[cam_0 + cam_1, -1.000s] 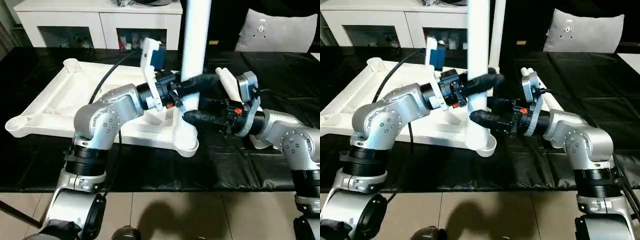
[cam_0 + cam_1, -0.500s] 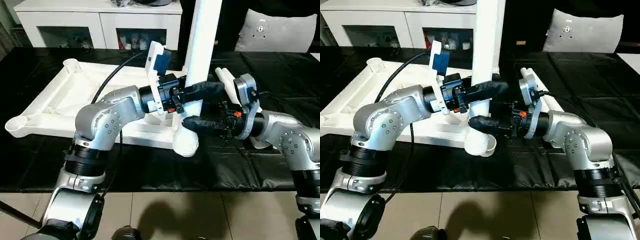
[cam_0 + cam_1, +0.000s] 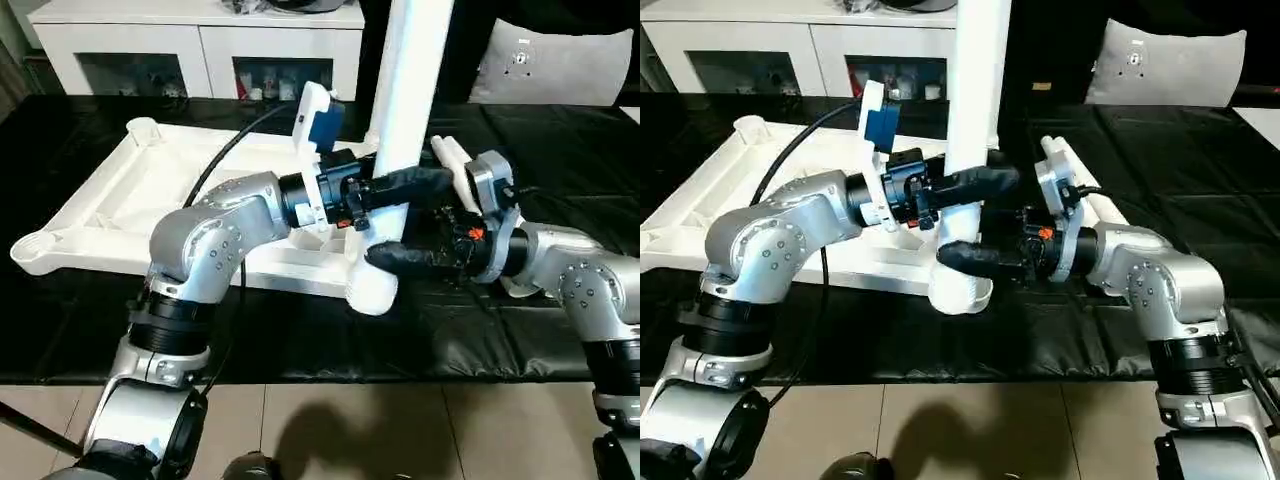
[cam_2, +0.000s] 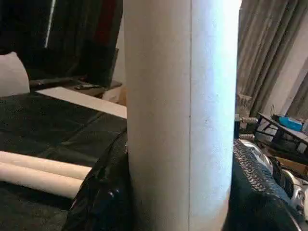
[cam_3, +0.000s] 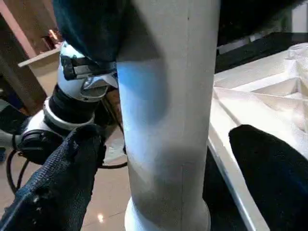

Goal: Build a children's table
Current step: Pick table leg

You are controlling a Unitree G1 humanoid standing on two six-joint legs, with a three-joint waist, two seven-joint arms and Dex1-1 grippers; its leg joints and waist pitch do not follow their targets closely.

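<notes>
One leg (image 3: 408, 100) is being seated in the upturned tabletop's (image 3: 120, 200) near corner, clamped by the left gripper (image 3: 395, 185); the right gripper (image 3: 405, 258) is being held released around it. Two other legs (image 4: 38, 171) seemingly remain unfitted.

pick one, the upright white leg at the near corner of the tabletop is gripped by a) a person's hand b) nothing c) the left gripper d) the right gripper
c: the left gripper is closed around the leg, while the right gripper stands open around it lower down.

The upright leg (image 3: 400, 130) runs past the picture's top edge, its upper end unseen.
</notes>
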